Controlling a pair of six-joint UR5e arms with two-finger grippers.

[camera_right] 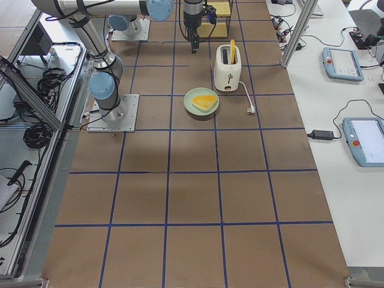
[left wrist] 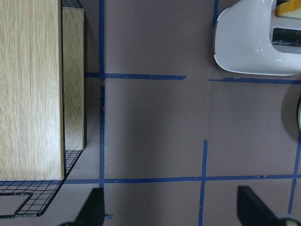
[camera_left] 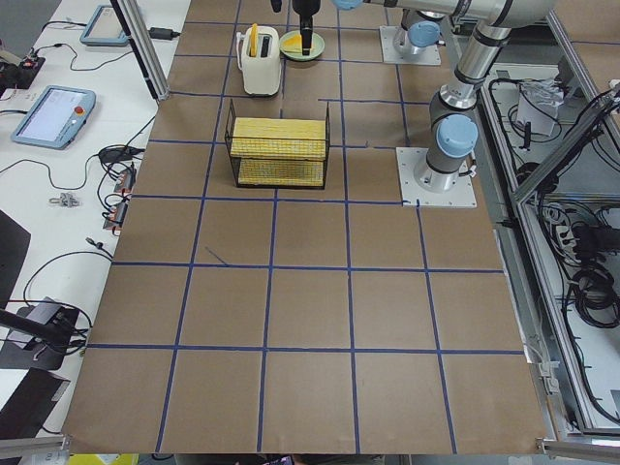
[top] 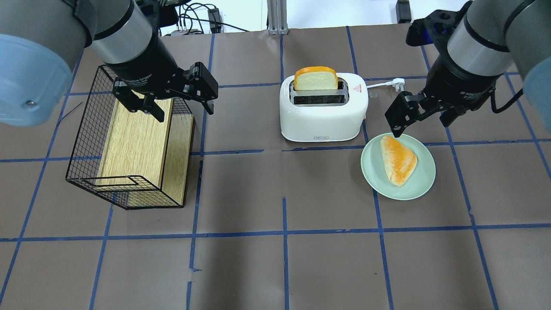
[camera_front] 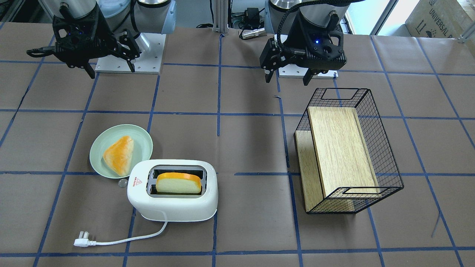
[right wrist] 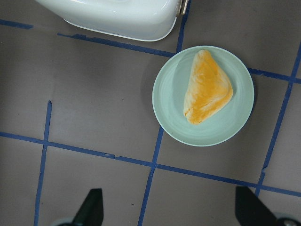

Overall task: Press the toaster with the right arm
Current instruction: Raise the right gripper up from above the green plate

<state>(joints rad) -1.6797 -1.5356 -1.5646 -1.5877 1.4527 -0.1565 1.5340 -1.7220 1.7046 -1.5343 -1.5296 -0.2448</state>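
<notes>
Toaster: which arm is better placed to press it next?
Right. The right gripper hangs open near the plate beside the toaster; the left gripper is over bare table beside the basket, farther away.

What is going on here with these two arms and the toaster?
Neither arm is touching anything. The right gripper hovers with its fingers open above the table, with the green plate that holds a wedge of bread between it and the toaster. A slice of bread stands high out of one toaster slot, so the toaster looks not yet pressed. The left gripper hangs open and empty over bare table beside the wire basket.
</notes>
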